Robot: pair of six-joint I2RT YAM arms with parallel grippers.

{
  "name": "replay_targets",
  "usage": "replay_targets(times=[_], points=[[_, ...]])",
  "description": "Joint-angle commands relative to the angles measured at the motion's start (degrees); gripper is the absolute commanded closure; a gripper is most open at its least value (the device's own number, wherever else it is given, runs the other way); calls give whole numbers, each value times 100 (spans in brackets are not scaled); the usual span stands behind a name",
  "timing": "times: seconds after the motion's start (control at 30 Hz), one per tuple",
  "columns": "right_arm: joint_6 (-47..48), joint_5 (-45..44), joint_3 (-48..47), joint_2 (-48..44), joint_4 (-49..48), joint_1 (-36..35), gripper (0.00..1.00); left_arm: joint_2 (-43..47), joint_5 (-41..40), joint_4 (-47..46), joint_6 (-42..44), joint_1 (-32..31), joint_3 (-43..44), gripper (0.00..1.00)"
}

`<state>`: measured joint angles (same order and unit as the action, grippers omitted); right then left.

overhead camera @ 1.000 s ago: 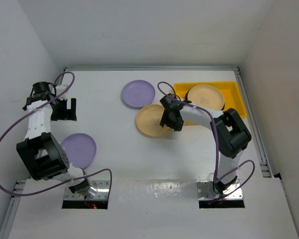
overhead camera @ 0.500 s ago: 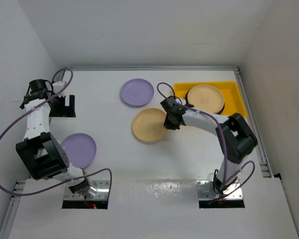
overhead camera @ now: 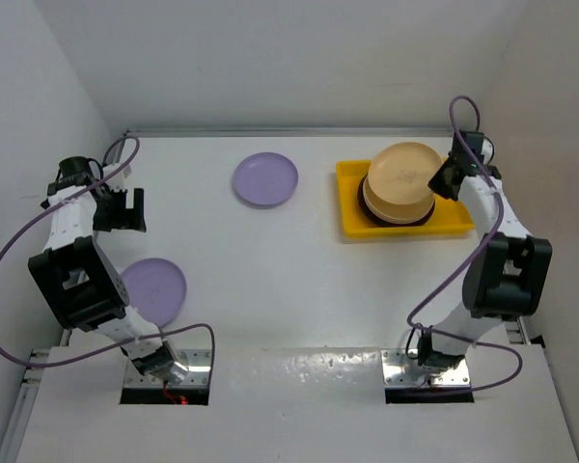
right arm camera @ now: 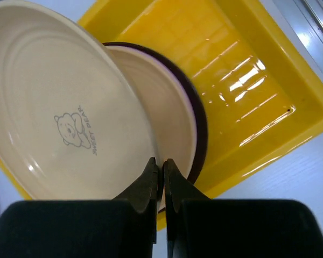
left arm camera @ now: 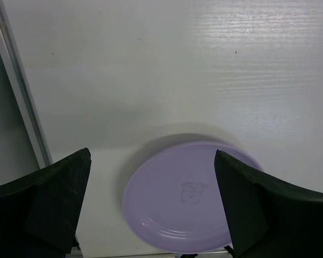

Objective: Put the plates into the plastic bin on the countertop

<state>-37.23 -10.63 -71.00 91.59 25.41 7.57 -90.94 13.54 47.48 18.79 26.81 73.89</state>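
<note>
Countertop: right end effector tight on plate

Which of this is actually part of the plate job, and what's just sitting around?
Job:
- cream round plastic plate, held by right gripper
- dark-rimmed plate below it
- yellow plastic bin
- far lavender round plate
- near lavender plate
- white countertop

Not job:
- metal table edging
- shiny metal base plate
</note>
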Motion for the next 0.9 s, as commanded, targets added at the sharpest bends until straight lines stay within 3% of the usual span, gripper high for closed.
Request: replay_targets(times=[0.0, 0.27, 0.3, 0.33, 0.4, 0.43, 0.53, 0.57, 0.6, 0.63, 0.7, 0.77, 0.8, 0.83, 0.87], points=[[155, 597, -388, 376, 87, 208, 100, -29, -36, -37, 99, 141, 126, 4], [111, 826, -766, 1098, 297, 368, 98, -82, -36, -37, 99, 141, 126, 4], [111, 826, -749, 1089, 324, 376, 89, -82, -36, -37, 99, 141, 126, 4], [163, 774, -757, 1115, 420, 368, 60, -82, -36, -37, 99, 141, 126, 4], [443, 677, -1010, 1203, 813, 324, 34, -82, 17, -37, 99, 141, 126, 4], [689, 598, -1116, 1212, 930, 280, 26, -82, 17, -37, 99, 141, 126, 4], [1390, -262, -1635, 1178, 1195, -194, 19, -135, 70, -37, 99, 141, 126, 4], [1490, -803, -1819, 1125, 1177, -621, 18, -196, 70, -37, 99, 141, 187, 4], [1604, -913, -1934, 1089, 1151, -712, 18, -196, 70, -37, 99, 141, 187, 4], [1579, -845, -2257, 1115, 1124, -1262, 18, -249, 122, -37, 47, 141, 257, 4], [1466, -591, -2409, 1289, 740, -1564, 29, -311, 123, -37, 46, 141, 310, 4], [1307, 33, -2751, 1518, 362, -2030, 54, -459, 123, -90, -24, 141, 380, 4], [1237, 279, -2883, 2129, 316, -2423, 58, -460, 175, -90, -76, 141, 433, 4], [905, 386, -3667, 2378, 455, -2532, 58, -521, 175, -90, -77, 141, 434, 4], [754, 482, -4006, 3207, 595, -2742, 53, -522, 227, -90, -129, 141, 434, 5]])
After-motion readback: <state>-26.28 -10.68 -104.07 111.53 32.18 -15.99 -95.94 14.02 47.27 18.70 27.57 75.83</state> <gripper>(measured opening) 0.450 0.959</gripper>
